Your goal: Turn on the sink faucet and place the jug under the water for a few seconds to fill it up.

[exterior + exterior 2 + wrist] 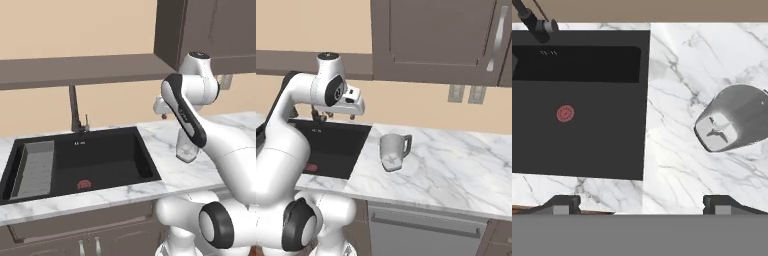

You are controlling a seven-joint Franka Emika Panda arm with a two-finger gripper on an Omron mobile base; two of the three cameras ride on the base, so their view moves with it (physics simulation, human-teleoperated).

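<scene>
The matte-black sink (107,157) (602,150) is set in the marble counter, with a red drain (565,113). Behind it stands the thin dark sink faucet (75,107) (534,22). No water is in view. A pale-grey jug (392,152) (734,125) stands on the counter right of the sink, its handle pointing right; in the left base view my arm partly covers the jug (186,150). My gripper (336,116) (162,114) (642,205) hangs open and empty, high over the counter edge between sink and jug, touching neither.
A grey ribbed tray (35,167) lies in the sink's left end. A dark shelf (75,70) runs above the faucet. Upper cabinets (431,40) hang over the counter, with wall outlets (466,93) beneath them. Marble counter (456,165) extends right of the jug.
</scene>
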